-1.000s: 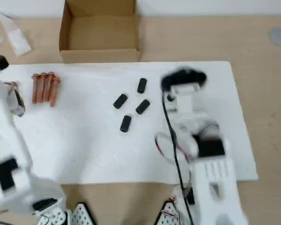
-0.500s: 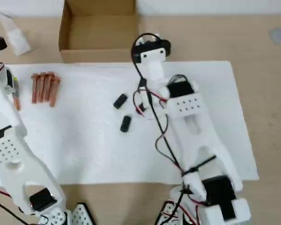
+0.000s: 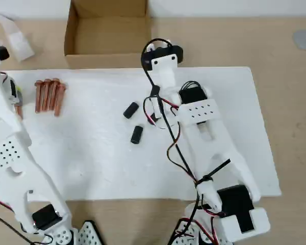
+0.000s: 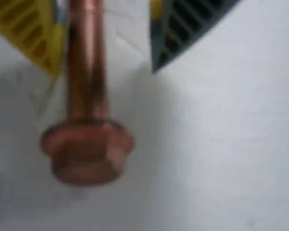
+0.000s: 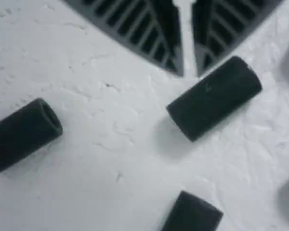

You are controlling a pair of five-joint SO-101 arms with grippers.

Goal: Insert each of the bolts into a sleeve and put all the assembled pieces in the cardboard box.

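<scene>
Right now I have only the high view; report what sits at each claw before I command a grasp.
Observer: A copper-coloured flanged metal bolt sits inside the open left claw, with a gap between its shaft and the dark finger.
Operator: Now the right one.
Observer: The right claw is closed to a sliver and empty, its tips just beside a black cylindrical sleeve lying on the white foam sheet.

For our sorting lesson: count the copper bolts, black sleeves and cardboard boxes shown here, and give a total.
Copper-coloured metal flanged bolts: 5, one within the left gripper
Short black cylindrical sleeves: 4
Open brown cardboard box: 1
Total: 10
</scene>
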